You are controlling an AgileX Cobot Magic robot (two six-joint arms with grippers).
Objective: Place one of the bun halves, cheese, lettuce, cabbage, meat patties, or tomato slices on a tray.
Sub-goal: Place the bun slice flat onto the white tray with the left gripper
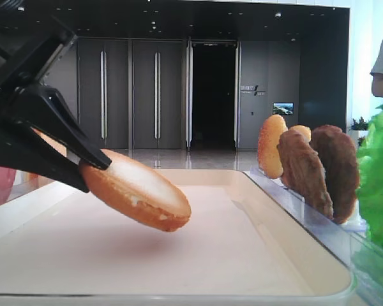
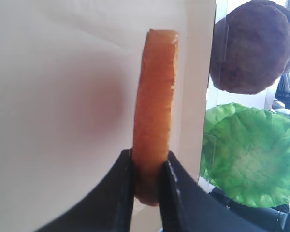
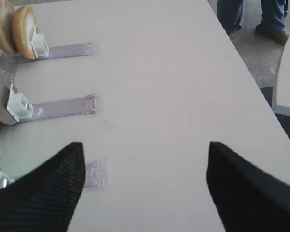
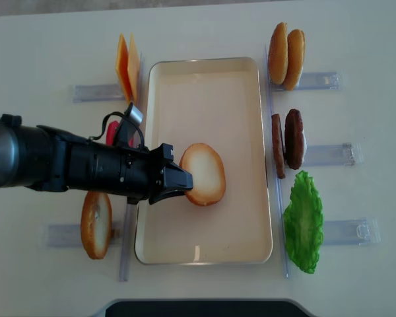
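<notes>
My left gripper (image 4: 183, 179) is shut on the edge of a golden-brown bun half (image 4: 202, 173) with a pale face. It holds the bun tilted just above the middle of the cream tray (image 4: 204, 63). In the high exterior view the bun half (image 1: 135, 189) hangs from the gripper (image 1: 92, 169) with its shadow on the tray below. The left wrist view shows the bun half (image 2: 154, 111) edge-on, pinched between both fingers. My right gripper (image 3: 145, 183) stands open over bare table with nothing between its fingers.
Clear racks flank the tray. On the right stand two bun pieces (image 4: 286, 56), the meat patties (image 4: 287, 140) and the lettuce (image 4: 302, 221). On the left are the cheese (image 4: 127, 66), a red slice (image 4: 112, 131) and another bun half (image 4: 96, 224).
</notes>
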